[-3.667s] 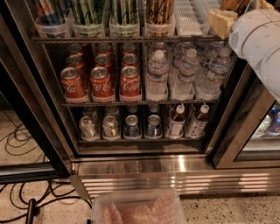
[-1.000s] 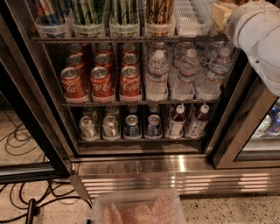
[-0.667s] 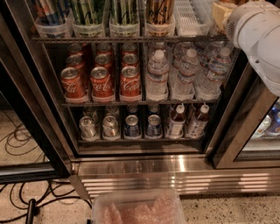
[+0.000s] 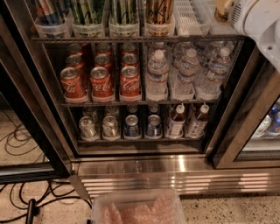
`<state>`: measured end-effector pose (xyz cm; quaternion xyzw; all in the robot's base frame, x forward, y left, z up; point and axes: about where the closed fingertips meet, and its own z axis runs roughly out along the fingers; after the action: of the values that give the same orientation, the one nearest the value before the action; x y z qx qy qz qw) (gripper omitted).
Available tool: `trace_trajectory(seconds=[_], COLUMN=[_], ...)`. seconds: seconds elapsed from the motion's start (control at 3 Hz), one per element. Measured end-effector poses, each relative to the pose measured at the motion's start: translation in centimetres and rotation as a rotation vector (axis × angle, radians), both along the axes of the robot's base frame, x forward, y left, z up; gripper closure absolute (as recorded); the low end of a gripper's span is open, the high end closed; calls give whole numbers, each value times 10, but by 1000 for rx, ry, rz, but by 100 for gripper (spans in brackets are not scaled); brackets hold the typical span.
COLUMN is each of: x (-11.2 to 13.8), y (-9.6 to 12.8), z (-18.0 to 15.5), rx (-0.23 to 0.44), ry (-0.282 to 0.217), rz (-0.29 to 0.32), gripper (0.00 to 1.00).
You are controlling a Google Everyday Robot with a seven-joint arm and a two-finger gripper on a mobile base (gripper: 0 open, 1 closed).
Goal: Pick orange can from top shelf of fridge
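The orange can (image 4: 159, 11) stands in a clear plastic cup on the top shelf (image 4: 131, 39) of the fridge (image 4: 175, 168), fourth lane from the left; only its lower body shows, its lid is cut off by the top edge. My white arm (image 4: 258, 22) reaches in from the upper right. The gripper (image 4: 222, 8) is out of view; a gold-orange can shows at the arm's tip, at the top edge, right of the cup and over the white ribbed lane dividers (image 4: 188, 17). The gripper holds this can.
Green-striped tall cans (image 4: 89, 11) stand left of the orange can. Red cola cans (image 4: 101, 83) and water bottles (image 4: 188, 72) fill the middle rack, small cans (image 4: 109, 127) the bottom. A bin of bubble wrap (image 4: 140, 210) and cables (image 4: 26, 197) lie on the floor. Door frame (image 4: 245, 118) at right.
The arm has risen and shifted slightly right since 3.7 s ago, with the held can now at the top edge. Over the last second it has kept moving.
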<state>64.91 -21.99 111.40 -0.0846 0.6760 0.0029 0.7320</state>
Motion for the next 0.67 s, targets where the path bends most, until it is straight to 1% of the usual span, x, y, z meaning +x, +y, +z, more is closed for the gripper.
trace_trajectory(seconds=[0.33,0.67], x=[-12,-29], y=[10,17], z=[23,28], rx=[29,-15], ry=[-14,7], rz=[43,87], gripper=[100,100])
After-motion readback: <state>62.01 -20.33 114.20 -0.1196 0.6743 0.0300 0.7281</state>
